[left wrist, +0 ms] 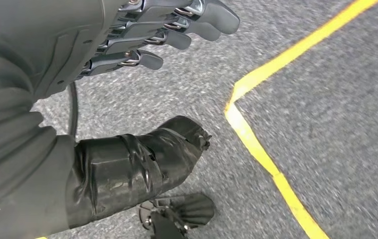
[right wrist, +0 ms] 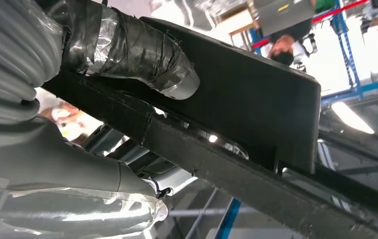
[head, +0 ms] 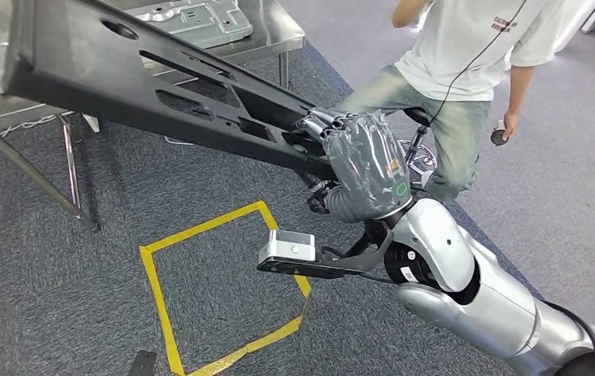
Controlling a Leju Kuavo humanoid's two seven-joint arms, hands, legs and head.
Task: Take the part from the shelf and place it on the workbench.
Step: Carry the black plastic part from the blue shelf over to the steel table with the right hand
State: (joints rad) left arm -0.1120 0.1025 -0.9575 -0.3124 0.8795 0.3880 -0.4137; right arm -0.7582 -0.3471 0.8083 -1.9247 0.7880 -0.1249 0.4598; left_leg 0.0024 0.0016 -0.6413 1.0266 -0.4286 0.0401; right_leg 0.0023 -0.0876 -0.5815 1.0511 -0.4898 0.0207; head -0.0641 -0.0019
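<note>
The right hand (head: 364, 160) is clamped on the near end of the long black part (head: 161, 82); in the right wrist view the taped thumb (right wrist: 142, 55) presses one face while the fingers wrap the other. From the hand the part runs toward ten o'clock, tilted, its far end over the edge of the steel workbench (head: 278, 35) — whether it touches the top cannot be told. A grey stamped metal panel (head: 192, 19) lies on the bench at about twelve o'clock. Below the part, at six o'clock, a yellow tape square (head: 153, 274) marks the grey carpet. A person (head: 466, 55) in a white shirt and jeans sits just beyond the hand at two o'clock. The left hand (left wrist: 142, 35) hangs over the carpet near the tape, holding nothing, fingers loosely apart.
</note>
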